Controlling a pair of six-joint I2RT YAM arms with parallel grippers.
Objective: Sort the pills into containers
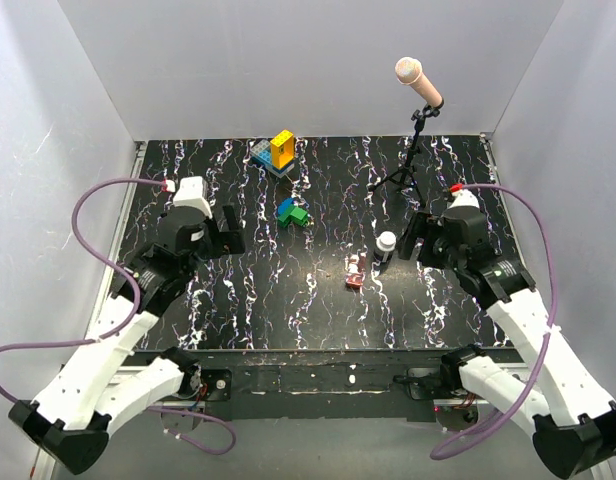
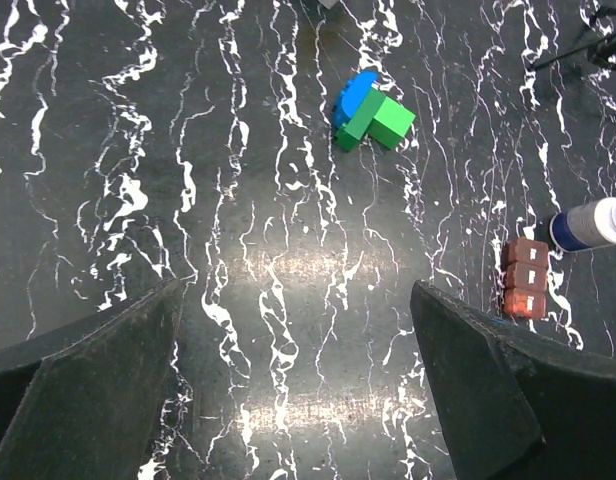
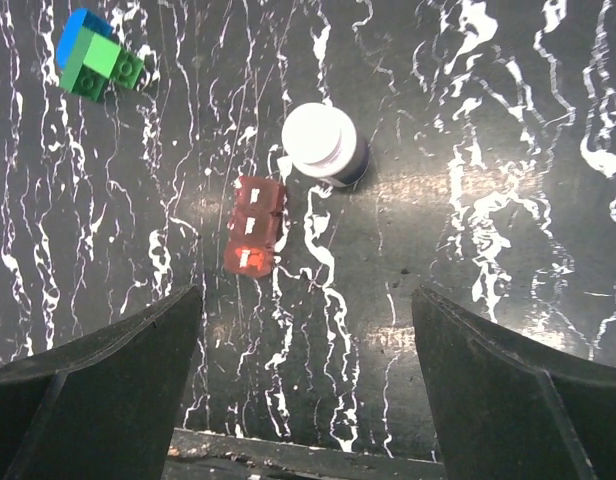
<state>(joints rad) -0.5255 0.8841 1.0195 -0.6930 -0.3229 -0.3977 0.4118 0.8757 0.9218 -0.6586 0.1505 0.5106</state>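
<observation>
The small brown pill box [image 1: 354,272] lies shut on the black marbled table, near the middle. It also shows in the left wrist view [image 2: 525,278] and the right wrist view [image 3: 255,226]. A small dark bottle with a white cap [image 1: 386,245] stands just right of it, seen also in the right wrist view [image 3: 324,144] and the left wrist view [image 2: 592,225]. No loose pills show. My left gripper [image 1: 226,232] is open and empty, well left of the box. My right gripper [image 1: 416,240] is open and empty, just right of the bottle.
A blue and green block pair [image 1: 291,212] lies behind the box. A yellow block on a blue-grey plate [image 1: 275,152] stands at the back. A microphone on a black tripod [image 1: 408,165] stands at the back right, close behind my right gripper. White walls enclose the table.
</observation>
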